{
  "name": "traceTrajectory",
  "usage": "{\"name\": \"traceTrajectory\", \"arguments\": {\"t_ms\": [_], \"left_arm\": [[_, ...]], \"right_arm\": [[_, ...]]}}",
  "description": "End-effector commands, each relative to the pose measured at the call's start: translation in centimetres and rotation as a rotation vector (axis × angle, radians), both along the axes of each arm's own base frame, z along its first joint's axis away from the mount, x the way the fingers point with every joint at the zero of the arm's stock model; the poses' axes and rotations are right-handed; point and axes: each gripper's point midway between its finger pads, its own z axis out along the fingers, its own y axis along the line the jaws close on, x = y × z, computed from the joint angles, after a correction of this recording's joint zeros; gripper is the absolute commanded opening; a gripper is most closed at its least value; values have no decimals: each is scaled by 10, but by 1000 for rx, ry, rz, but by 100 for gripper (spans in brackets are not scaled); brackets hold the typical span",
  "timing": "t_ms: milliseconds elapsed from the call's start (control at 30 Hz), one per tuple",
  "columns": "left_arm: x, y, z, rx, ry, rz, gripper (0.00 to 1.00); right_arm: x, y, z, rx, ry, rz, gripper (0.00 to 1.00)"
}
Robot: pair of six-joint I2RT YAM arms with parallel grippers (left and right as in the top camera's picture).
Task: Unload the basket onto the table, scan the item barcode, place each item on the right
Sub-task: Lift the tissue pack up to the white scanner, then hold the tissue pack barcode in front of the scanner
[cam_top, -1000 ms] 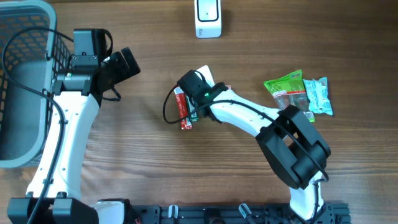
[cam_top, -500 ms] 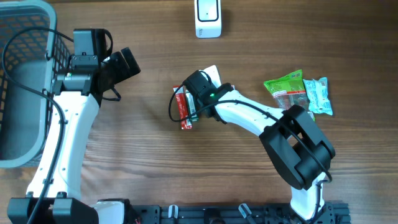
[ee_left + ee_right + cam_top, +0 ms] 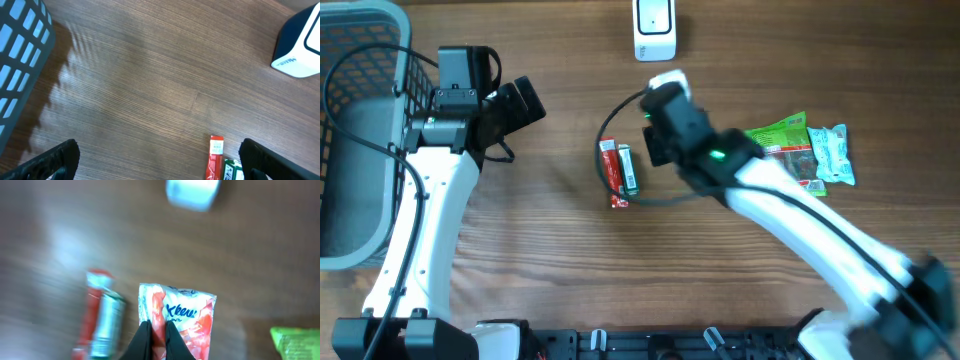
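Note:
My right gripper (image 3: 159, 330) is shut on a white and red tissue pack (image 3: 182, 315) and holds it above the table. In the overhead view, the pack (image 3: 667, 80) shows as a white patch at the tip of the right gripper (image 3: 660, 98), just below the white scanner (image 3: 655, 27). The scanner (image 3: 193, 192) is blurred at the top of the right wrist view. My left gripper (image 3: 525, 100) hangs open over bare wood at the left, with nothing between its fingers (image 3: 60, 157).
A red stick pack (image 3: 610, 172) and a small green pack (image 3: 628, 170) lie side by side mid-table. A green bag (image 3: 780, 140) and a teal packet (image 3: 832, 155) lie at the right. A grey basket (image 3: 360, 60) stands at the far left.
My right gripper shut on the tissue pack beside the red and green packs, then lifted it up and slightly toward the scanner. The left arm stayed still.

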Motion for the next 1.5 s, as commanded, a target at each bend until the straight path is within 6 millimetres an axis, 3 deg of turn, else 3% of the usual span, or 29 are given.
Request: {"name": "traceTrajectory", "arguments": {"t_ms": [0, 233, 333, 433, 567, 667, 833, 1000, 1200, 1467], "left_arm": [[2, 4, 1, 18, -3, 3, 100], [2, 4, 1, 18, -3, 3, 100], [2, 4, 1, 18, -3, 3, 100], [2, 4, 1, 18, -3, 3, 100], [2, 4, 1, 18, -3, 3, 100], [2, 4, 1, 18, -3, 3, 100], [2, 4, 1, 18, -3, 3, 100], [2, 4, 1, 18, -3, 3, 100], [2, 4, 1, 18, -3, 3, 100], [2, 4, 1, 18, -3, 4, 100]], "right_arm": [[-25, 25, 63, 297, 23, 163, 4], [-2, 5, 149, 480, 41, 139, 4], [10, 7, 181, 514, 53, 160, 4], [21, 20, 188, 560, 112, 212, 4], [48, 39, 166, 626, 184, 271, 4], [91, 37, 132, 667, 225, 190, 4], [172, 44, 75, 767, 180, 195, 4], [225, 45, 20, 937, 209, 159, 4], [259, 35, -16, 1098, 229, 119, 4], [280, 21, -55, 1081, 194, 5, 4]]}}
